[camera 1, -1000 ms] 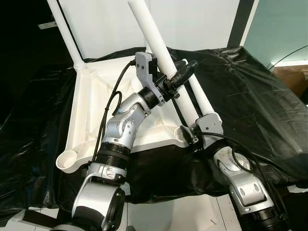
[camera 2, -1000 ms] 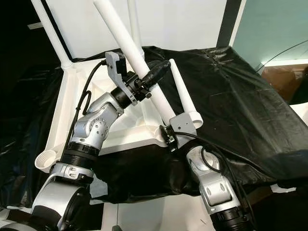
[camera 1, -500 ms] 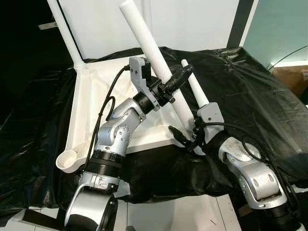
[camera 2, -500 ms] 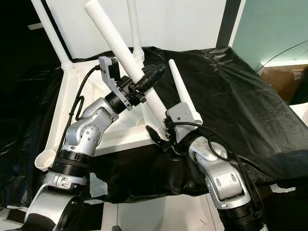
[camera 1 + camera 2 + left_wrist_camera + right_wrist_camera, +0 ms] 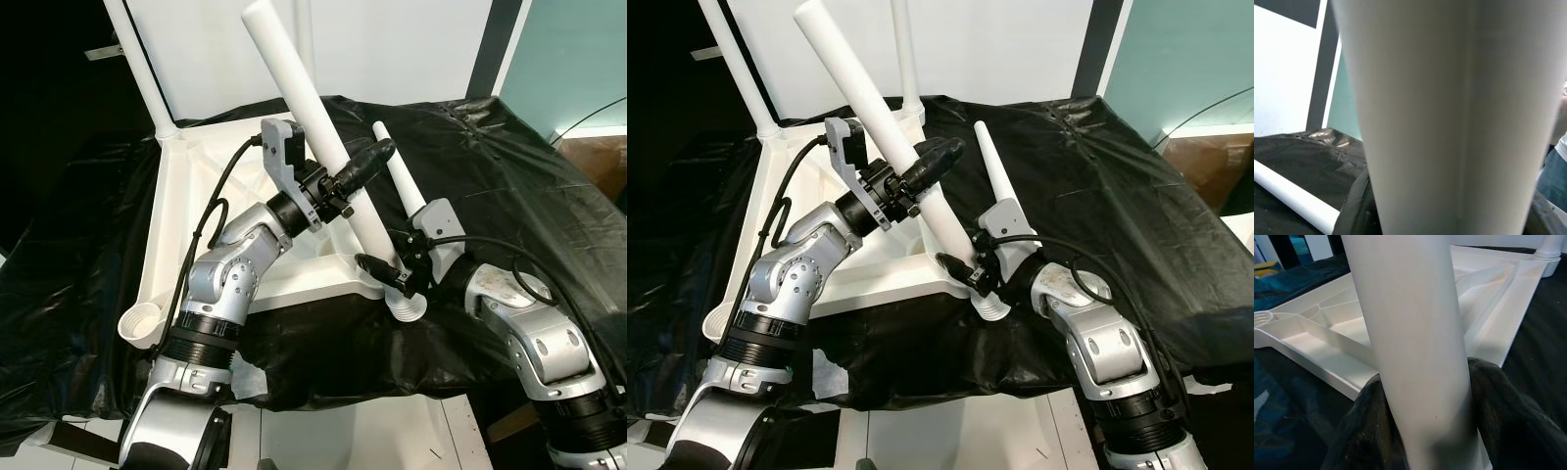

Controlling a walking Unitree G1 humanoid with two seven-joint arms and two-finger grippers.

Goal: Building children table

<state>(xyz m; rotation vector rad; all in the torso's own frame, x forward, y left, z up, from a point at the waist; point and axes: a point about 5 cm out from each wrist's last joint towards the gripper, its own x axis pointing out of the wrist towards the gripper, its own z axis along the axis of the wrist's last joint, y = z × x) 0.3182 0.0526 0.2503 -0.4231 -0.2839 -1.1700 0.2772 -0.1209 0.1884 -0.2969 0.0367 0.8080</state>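
Note:
A white table top (image 5: pixel 181 211) lies upside down on black cloth. A long white leg (image 5: pixel 294 78) leans up and to the left, its foot free in front of the near right corner. My left gripper (image 5: pixel 358 168) is shut on the leg around mid-length. My right gripper (image 5: pixel 387 272) is shut on the leg just above its foot. In the right wrist view the black fingers (image 5: pixel 1366 431) hug the leg (image 5: pixel 1410 342) on both sides. A thinner loose leg (image 5: pixel 397 176) lies on the cloth behind my right wrist.
Two legs stand upright in the far corners, one on the left (image 5: pixel 142 69) and one on the right (image 5: pixel 904 49). The near left socket (image 5: pixel 142 323) is open. Black cloth (image 5: pixel 509 166) covers the work surface, with a brown box (image 5: pixel 598 157) at far right and white floor (image 5: pixel 343 441) in front.
My right arm has moved up and a little to the right, its gripper still at the leg's lower end. The leg's foot is still by the near right corner. The camera shifted slightly.

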